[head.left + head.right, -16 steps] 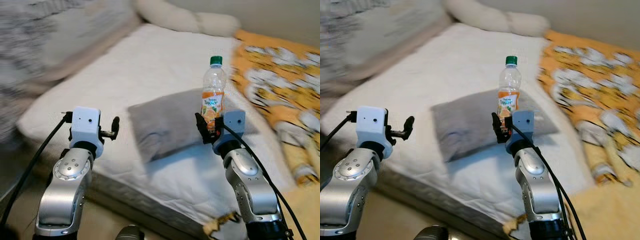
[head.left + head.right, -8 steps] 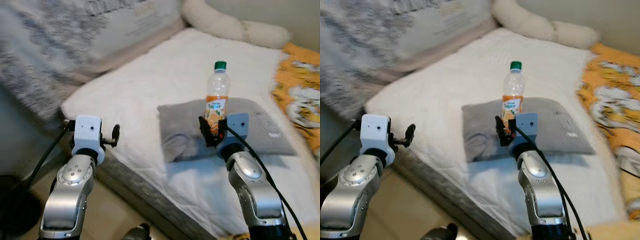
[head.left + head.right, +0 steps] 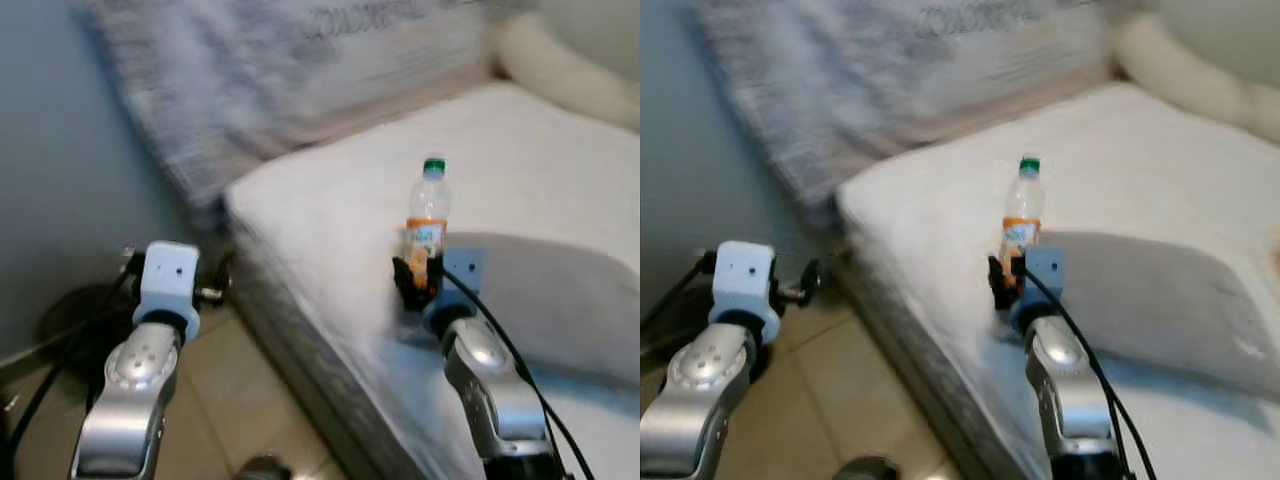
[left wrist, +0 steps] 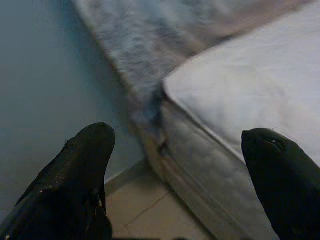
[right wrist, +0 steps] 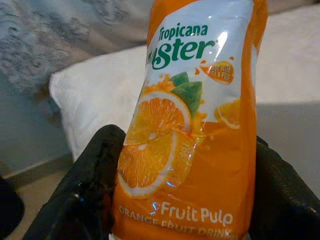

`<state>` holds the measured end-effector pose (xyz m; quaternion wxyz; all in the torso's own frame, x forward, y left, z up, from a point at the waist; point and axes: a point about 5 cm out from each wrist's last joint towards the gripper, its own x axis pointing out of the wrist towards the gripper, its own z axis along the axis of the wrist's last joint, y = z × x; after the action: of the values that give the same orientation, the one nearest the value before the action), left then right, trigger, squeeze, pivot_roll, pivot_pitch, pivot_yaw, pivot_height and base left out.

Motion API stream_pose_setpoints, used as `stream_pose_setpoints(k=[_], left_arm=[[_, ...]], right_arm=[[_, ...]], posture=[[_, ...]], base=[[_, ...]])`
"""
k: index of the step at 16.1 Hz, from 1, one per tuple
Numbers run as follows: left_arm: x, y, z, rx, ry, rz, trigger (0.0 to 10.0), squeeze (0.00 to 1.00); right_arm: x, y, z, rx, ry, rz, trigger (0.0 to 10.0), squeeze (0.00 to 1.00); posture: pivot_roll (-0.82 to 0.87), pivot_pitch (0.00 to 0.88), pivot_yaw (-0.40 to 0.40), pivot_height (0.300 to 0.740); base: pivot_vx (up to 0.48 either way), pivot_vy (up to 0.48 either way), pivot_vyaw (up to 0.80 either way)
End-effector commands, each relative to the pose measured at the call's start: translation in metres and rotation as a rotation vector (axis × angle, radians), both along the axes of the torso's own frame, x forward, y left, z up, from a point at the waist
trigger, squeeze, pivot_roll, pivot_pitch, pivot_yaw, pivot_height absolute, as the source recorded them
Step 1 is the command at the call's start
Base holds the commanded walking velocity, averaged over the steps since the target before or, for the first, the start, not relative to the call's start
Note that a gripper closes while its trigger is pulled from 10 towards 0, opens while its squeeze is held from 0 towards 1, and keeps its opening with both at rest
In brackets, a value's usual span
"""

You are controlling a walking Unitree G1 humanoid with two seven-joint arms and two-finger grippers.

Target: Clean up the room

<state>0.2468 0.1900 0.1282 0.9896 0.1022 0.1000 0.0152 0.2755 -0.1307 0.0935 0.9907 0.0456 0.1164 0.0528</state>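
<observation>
One bed (image 3: 330, 200); one bottle (image 3: 425, 225) in right gripper (image 3: 415, 285)

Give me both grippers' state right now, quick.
Left gripper: open, holding nothing, out over the floor beside the bed.
Right gripper: shut on the orange drink bottle, held upright.

white bed (image 3: 330, 215) with grey pillow (image 3: 560, 290)

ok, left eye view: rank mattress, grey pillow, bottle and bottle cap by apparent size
1. mattress, spans most of the frame
2. grey pillow, cut off at the right edge, so its full extent is unsure
3. bottle, upright in the right end effector
4. bottle cap, green, smallest by far
</observation>
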Motion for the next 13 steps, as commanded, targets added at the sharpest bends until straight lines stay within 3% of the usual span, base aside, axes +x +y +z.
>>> stream_pose_setpoints(k=[1, 4, 6, 8, 10, 13], left_arm=[[0.004, 0.004, 0.003, -0.033, -0.02, 0.032, 10.0, 0.0], [0.01, 0.009, -0.003, -0.05, 0.0, 0.099, 10.0, 0.0], [0.012, 0.009, -0.004, -0.075, 0.015, 0.122, 10.0, 0.0], [0.016, 0.009, -0.005, -0.083, 0.01, 0.121, 10.0, 0.0], [0.019, 0.012, -0.001, -0.101, -0.01, 0.146, 10.0, 0.0], [0.017, 0.011, 0.003, -0.124, -0.012, 0.094, 10.0, 0.0]], right_arm=[[0.001, 0.001, -0.003, 0.002, 0.026, -0.008, 10.0, 0.0], [0.005, 0.001, -0.002, 0.042, 0.048, -0.025, 10.0, 0.0], [0.005, -0.003, -0.003, -0.05, 0.037, -0.016, 10.0, 0.0], [0.008, -0.001, 0.0, 0.073, 0.012, -0.036, 10.0, 0.0], [0.015, 0.0, 0.004, 0.012, -0.011, -0.05, 10.0, 0.0], [0.014, 0.01, 0.006, 0.106, 0.001, 0.056, 10.0, 0.0]], posture=[[0.1, 0.0, -0.036, 0.74], [0.07, 0.0, -0.023, 0.74], [0.07, 0.0, -0.02, 0.74], [0.08, 0.0, -0.03, 0.74], [0.09, 0.0, -0.044, 0.74], [0.1, 0.0, -0.053, 0.74]], base=[[0.0, 0.0, 0.0], [0.0, 0.0, 0.0], [0.0, 0.0, 0.0], [0.0, 0.0, 0.0], [0.0, 0.0, 0.0], [0.0, 0.0, 0.0]])
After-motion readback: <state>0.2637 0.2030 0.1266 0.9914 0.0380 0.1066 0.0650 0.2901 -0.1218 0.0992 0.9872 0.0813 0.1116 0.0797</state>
